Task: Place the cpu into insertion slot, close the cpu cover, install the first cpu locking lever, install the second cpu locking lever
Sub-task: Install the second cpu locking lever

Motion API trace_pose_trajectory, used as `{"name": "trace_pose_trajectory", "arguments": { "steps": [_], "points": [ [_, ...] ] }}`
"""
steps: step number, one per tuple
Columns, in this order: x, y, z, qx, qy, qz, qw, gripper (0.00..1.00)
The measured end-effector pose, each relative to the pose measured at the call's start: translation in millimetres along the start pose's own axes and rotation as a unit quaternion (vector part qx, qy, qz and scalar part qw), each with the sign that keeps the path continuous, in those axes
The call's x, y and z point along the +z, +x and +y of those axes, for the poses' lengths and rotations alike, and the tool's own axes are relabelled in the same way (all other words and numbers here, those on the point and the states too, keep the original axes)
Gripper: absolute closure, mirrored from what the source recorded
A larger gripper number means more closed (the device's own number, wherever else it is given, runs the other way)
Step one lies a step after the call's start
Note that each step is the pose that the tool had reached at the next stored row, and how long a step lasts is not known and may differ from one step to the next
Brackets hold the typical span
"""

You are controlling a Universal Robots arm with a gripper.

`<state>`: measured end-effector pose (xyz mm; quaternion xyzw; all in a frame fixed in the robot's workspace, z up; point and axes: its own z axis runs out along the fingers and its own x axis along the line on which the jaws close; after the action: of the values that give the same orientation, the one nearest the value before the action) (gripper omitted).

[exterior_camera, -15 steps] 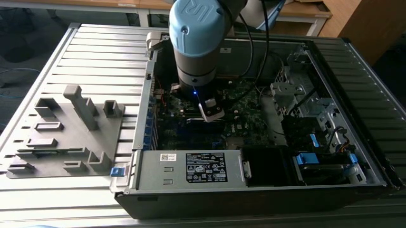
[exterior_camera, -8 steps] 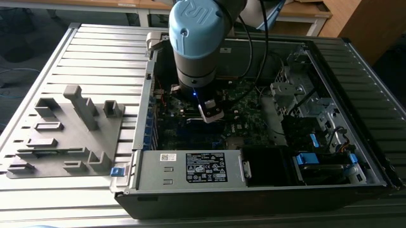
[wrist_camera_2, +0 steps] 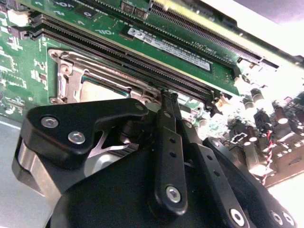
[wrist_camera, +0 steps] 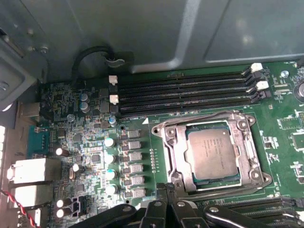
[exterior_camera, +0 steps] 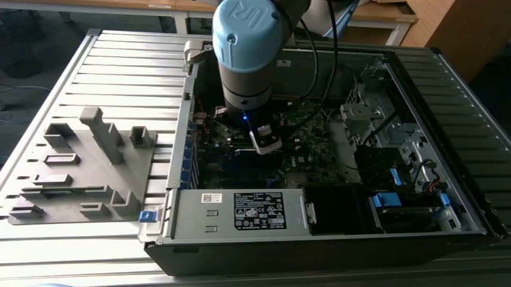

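The cpu (wrist_camera: pixel 212 153), a dull silver square, lies flat in the insertion slot (wrist_camera: pixel 242 124) on the green motherboard. The cpu cover (wrist_camera: pixel 178 156), a thin silver frame, lies down around the chip, which shows through its window. A thin metal rod (wrist_camera: pixel 199 119) runs along the socket edge beside the memory slots. My gripper (wrist_camera: pixel 166 189) sits at the socket's corner with its black fingers together. The second wrist view shows the gripper (wrist_camera_2: pixel 166 95) touching the cover's edge (wrist_camera_2: pixel 71 78), with part of the cpu (wrist_camera_2: pixel 102 92) visible. In the exterior view my gripper (exterior_camera: pixel 266 143) reaches down inside the computer case.
Long black memory slots (wrist_camera: pixel 185 92) run beside the socket, and rows of capacitors (wrist_camera: pixel 109 142) stand on its other side. The labelled power supply (exterior_camera: pixel 255 210) and a drive cage (exterior_camera: pixel 387 200) fill the case's near side. A grey fixture (exterior_camera: pixel 80 173) lies at the exterior view's left.
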<state>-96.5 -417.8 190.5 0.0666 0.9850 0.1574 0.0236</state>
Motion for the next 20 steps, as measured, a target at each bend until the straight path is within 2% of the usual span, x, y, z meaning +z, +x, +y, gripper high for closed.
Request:
{"name": "trace_pose_trajectory", "arguments": {
  "steps": [2,5,13,20],
  "points": [
    [-0.1,0.0,0.0,0.0,0.0022,-0.0004,1.0,0.89],
    [-0.1,0.0,0.1,-0.001,0.0079,-0.0014,0.99997,0.89],
    [3.1,2.0,3.1,-0.003,0.0247,-0.0057,0.99967,0.89],
    [3.7,2.4,3.6,-0.003,0.0251,-0.0062,0.99966,0.89]
  ]
}}
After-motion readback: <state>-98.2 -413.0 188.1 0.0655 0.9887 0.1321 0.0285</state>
